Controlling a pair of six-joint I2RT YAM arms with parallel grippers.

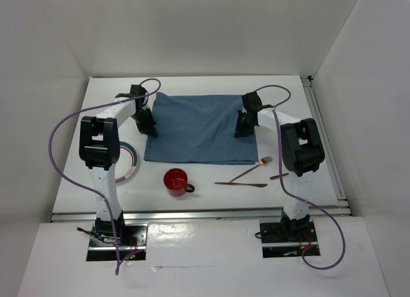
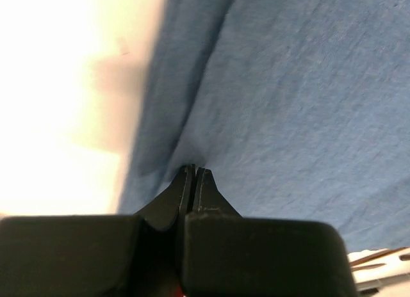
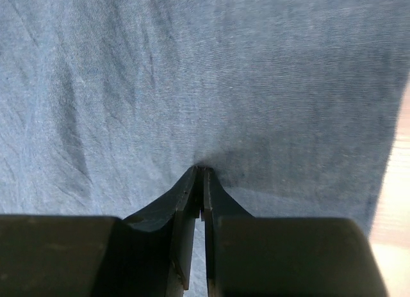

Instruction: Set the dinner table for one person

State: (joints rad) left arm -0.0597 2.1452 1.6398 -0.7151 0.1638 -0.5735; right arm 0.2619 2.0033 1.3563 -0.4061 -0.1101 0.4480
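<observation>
— Placemat (image 1: 195,127) position, relative to the arms?
— It lies on the table (image 1: 192,84), between the two arms, with its long axis running left to right. The left gripper (image 1: 147,125) is at its left edge and the right gripper (image 1: 243,124) at its right edge.
— Are they holding it?
— Both look clenched on the cloth. In each wrist view the fingers meet, with fabric puckered at the tips. On the left the cloth rises in a fold toward the gripper.
— And the table itself?
— White, spreading under everything from the arm bases to the back wall.
— What does the coming move turn on?
— Each arm has one short side, so I judge any shift must go the same way on both, or the cloth skews or bunches. Its near edge is just beyond the red mug (image 1: 176,180) and the fork (image 1: 256,166).
— Which arm is nearer what?
— Left to the plate (image 1: 131,162), partly hidden under that arm, and to the mug. Right to the fork and the long utensil (image 1: 240,184) beside it.
</observation>
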